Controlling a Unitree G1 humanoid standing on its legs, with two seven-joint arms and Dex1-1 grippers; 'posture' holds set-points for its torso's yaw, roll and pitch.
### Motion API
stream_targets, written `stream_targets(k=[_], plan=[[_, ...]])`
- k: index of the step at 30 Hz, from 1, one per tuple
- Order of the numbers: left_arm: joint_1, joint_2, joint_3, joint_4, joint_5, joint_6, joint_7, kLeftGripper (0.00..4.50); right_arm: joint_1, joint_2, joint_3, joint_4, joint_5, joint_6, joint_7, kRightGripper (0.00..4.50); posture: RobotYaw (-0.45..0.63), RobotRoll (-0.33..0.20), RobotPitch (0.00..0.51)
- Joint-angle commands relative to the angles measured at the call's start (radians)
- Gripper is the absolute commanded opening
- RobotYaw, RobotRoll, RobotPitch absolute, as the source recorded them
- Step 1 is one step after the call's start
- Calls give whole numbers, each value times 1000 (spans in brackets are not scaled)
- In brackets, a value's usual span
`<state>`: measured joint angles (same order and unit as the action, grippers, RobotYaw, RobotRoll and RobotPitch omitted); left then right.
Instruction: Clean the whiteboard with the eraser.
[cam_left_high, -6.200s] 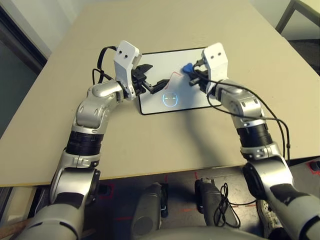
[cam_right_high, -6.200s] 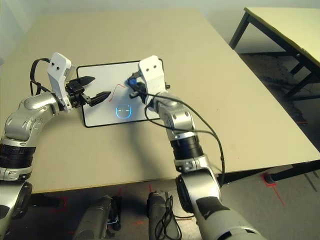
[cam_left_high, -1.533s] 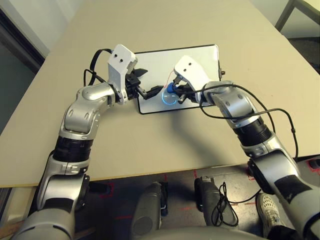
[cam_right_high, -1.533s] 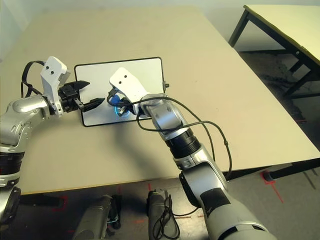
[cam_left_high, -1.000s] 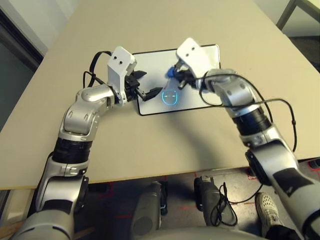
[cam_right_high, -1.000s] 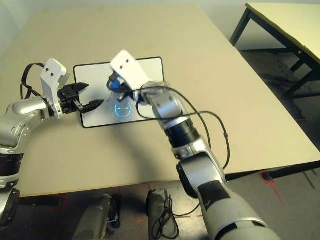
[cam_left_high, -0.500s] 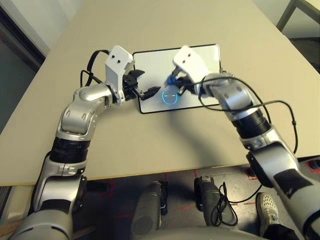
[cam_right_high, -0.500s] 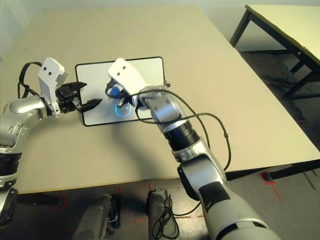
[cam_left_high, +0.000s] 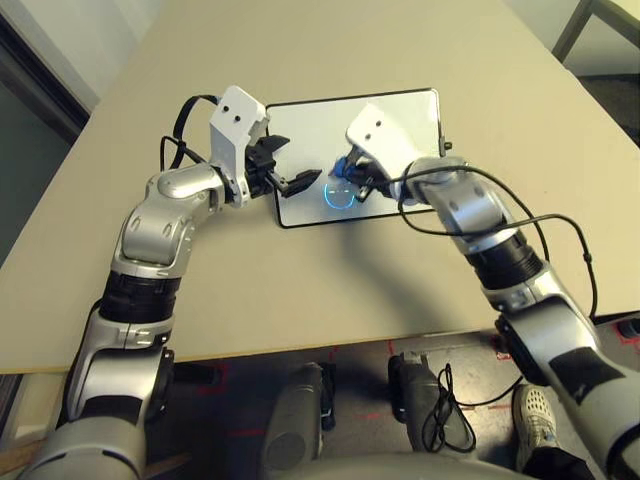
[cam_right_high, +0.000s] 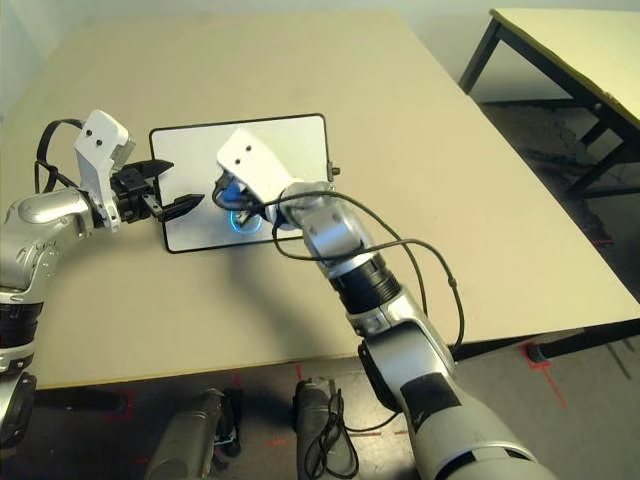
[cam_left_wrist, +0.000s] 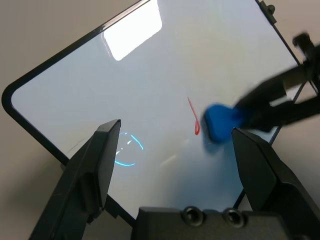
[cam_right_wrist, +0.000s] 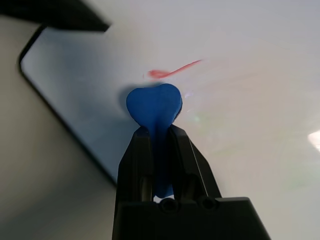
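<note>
Whiteboard (cam_left_high: 400, 120) lies flat on the table (cam_left_high: 300, 290), long axis running left to right, and the right gripper (cam_right_wrist: 159, 127) pinches the blue eraser (cam_right_wrist: 153, 103) tight, its rounded end against the board just beside a short red mark (cam_right_wrist: 172, 70). Left gripper (cam_left_wrist: 175, 160) hovers over the board's near-left corner, fingers spread wide.

left end effector (cam_left_wrist: 175, 165) fingers spread wide above the whiteboard (cam_left_wrist: 150, 75). right end effector (cam_left_wrist: 240, 117) clamps the blue eraser (cam_left_wrist: 218, 123) against the board, just beside a short red mark (cam_left_wrist: 194, 120). cyan ring (cam_left_wrist: 127, 149) near the left finger.
</note>
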<state>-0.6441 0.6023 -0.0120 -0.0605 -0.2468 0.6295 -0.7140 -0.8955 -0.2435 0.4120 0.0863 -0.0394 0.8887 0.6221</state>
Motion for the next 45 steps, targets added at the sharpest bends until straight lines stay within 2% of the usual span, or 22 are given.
stream_targets(k=[1,6,10,23,27,36,40,45], plan=[[9,10,-2,-4,-1,8,-7,4500,-9,2,3,53,-14,-9,-13,332,53,0,196],[15,36,-13,-7,2,21,-30,4500,-132,26,-94,219,-18,-131,-90,330,53,0,197],[21,53,-26,-15,0,43,-49,4500,-176,30,-107,295,-28,-192,-107,330,52,0,197],[32,54,-32,-35,0,66,-56,4500,29,28,52,42,-37,-47,-15,330,54,0,194],[34,54,-32,-36,1,65,-56,4500,12,29,40,63,-40,-53,-18,328,57,0,195],[39,56,-27,-38,0,64,-55,4500,-143,73,-57,239,-32,-165,-86,313,58,0,189],[38,52,-26,-42,-1,65,-50,4500,-123,86,-40,230,-35,-161,-80,313,58,0,189],[37,55,-25,-45,-2,68,-50,4500,-32,74,19,130,-40,-101,-43,313,63,0,188]])
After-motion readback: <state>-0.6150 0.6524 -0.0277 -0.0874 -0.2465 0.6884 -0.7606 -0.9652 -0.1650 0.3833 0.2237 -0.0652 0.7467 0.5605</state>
